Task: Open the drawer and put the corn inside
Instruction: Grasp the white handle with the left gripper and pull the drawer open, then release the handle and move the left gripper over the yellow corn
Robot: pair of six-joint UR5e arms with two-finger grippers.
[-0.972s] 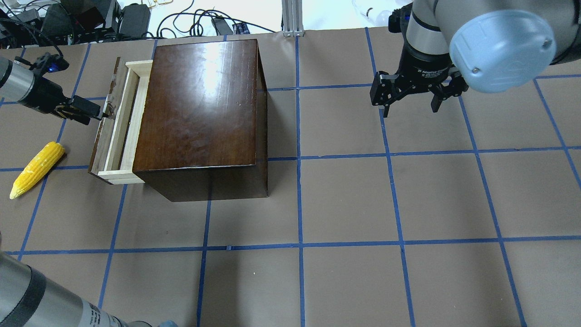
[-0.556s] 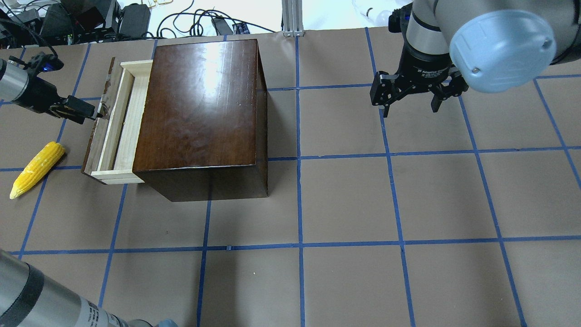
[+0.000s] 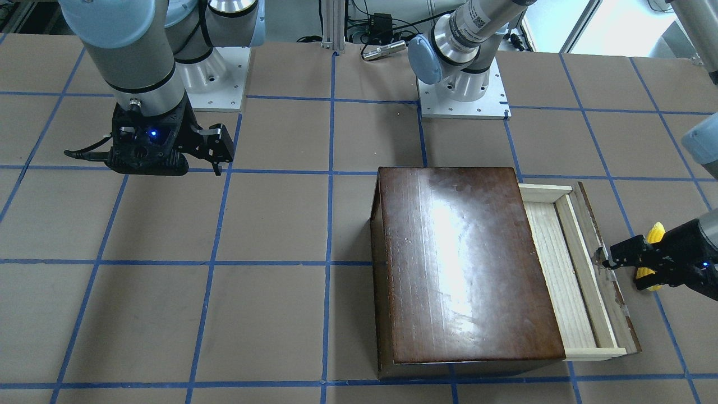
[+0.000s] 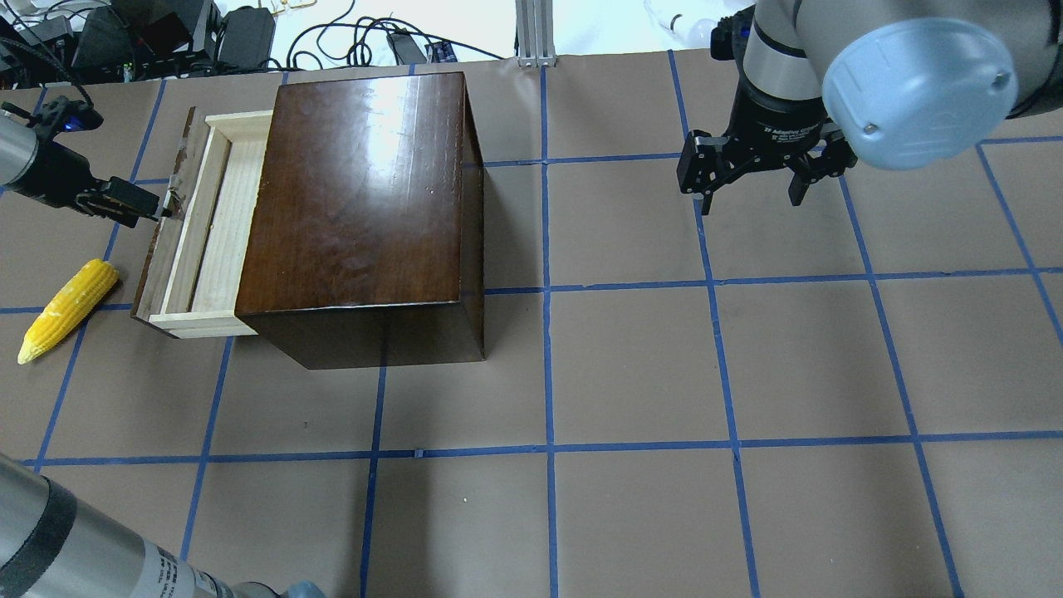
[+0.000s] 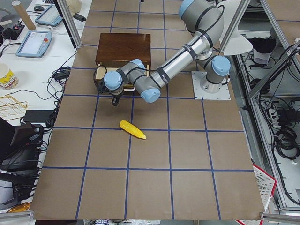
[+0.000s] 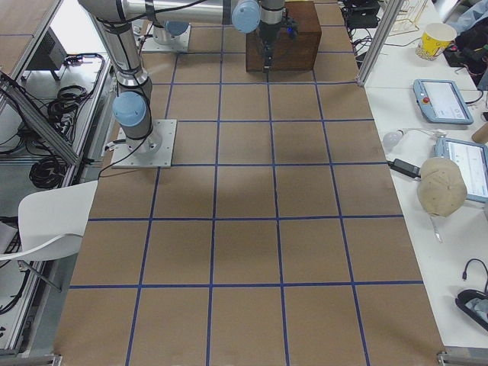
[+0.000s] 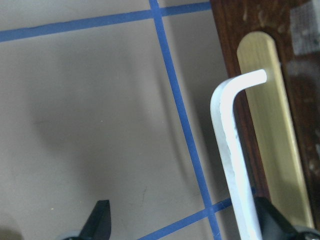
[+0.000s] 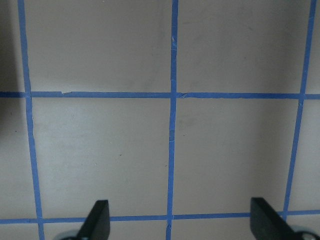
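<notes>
Inspecting outward from my left wrist: my left pincer [image 7: 185, 222] stands spread, its two black fingertips [image 7: 100, 224] wide apart. The whitish bent-metal handle [image 7: 231, 150] lies between them, just beside the fingertip on the drawer side. It is not pinched, and I cannot tell whether that fingertip touches it. The handle is fixed to the dark brown worn front panel [image 7: 227, 30].

Drawer: the shallow pale unfinished-wood drawer [image 4: 226, 232] stands partway out of the left side of the glossy dark-brown wooden box [image 4: 357, 191]. In the exposed part, pale wood floor shows, with one pale rail running along behind the front panel. The part under the box top is hidden.

Corn: the bright yellow tapered corn cob [image 4: 68, 309] lies on the brown paper-covered table with a blue tape grid [image 4: 631, 357]. It is outside the drawer, near the front panel's nearer corner but apart from it, pointed end toward my base.

Farther off, beyond the box and well apart from it, my right pincer [image 4: 751, 199] hangs above the table. Its fingers are spread, and only taped paper shows between them.
</notes>
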